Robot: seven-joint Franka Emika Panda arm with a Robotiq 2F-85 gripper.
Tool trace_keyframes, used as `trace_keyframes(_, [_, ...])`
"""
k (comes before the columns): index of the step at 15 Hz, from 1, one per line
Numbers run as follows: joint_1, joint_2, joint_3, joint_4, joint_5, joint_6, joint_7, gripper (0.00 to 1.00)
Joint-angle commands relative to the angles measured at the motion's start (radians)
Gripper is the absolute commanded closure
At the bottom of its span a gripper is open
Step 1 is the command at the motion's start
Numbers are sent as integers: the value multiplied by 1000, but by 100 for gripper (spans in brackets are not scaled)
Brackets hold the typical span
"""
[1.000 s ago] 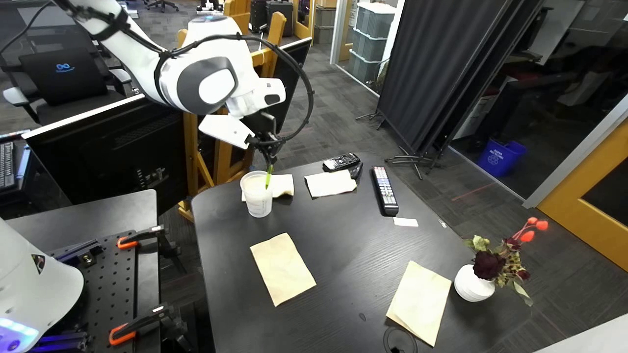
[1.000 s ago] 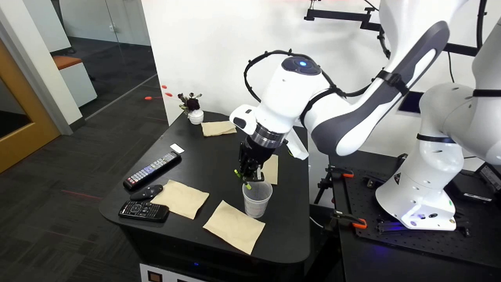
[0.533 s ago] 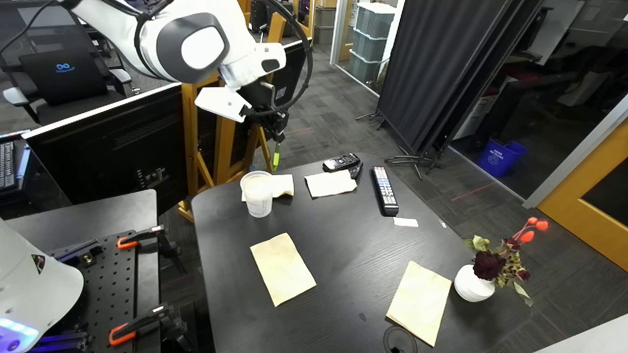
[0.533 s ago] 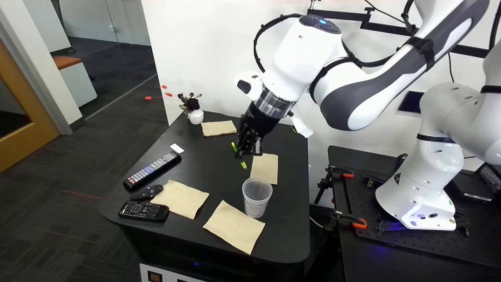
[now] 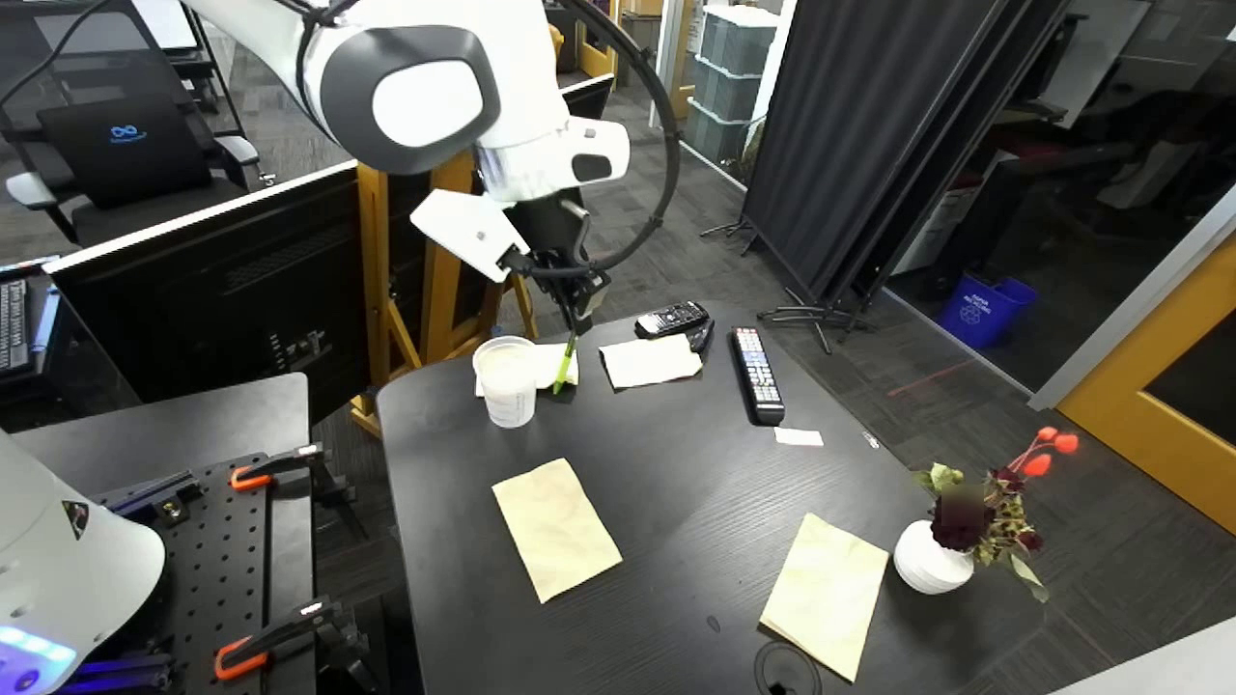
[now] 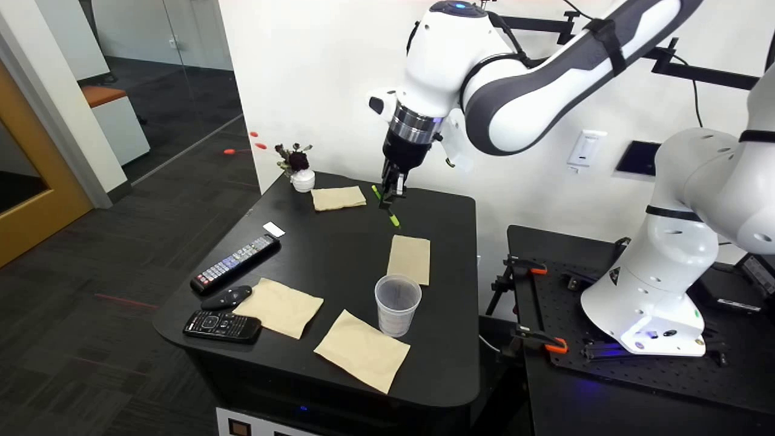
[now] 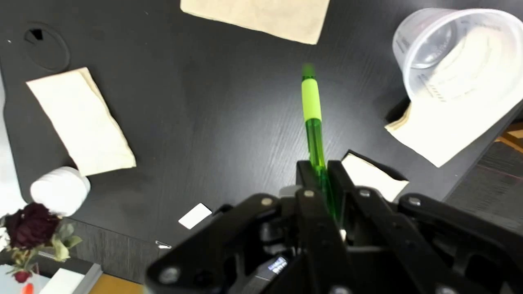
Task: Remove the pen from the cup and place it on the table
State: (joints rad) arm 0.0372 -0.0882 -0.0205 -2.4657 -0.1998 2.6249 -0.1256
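Note:
My gripper is shut on the yellow-green pen, which hangs down tilted from the fingertips. The gripper also shows in an exterior view, with the pen sticking out on both sides. In the wrist view the fingers pinch the pen and its tip points away from them. The pen is outside the cup and above the dark table. The white translucent cup stands upright and empty near the table edge; it also shows in both other views.
Tan paper sheets lie on the table, one near the gripper and one beside the cup. A long remote, smaller remotes and a white card lie along one side. A white flower vase stands at the far corner.
The pen's lower end was at the cup a second ago. My gripper has lifted it out and carried it away from the cup, over the table toward the vase's end. The cup stayed put.

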Motion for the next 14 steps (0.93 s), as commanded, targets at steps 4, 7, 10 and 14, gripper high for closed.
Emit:
trace_keyframes(4, [-92,134,-72,118,34,-43,-160,97])
trace_keyframes(7, [-129,216,-88,171,59,-45,-225,97])
trace_keyframes(10, [-165,296,-98,224,44,-59,-241,97])
trace_keyframes(14, [-207,385,-120,286,22,-91,-225,97])
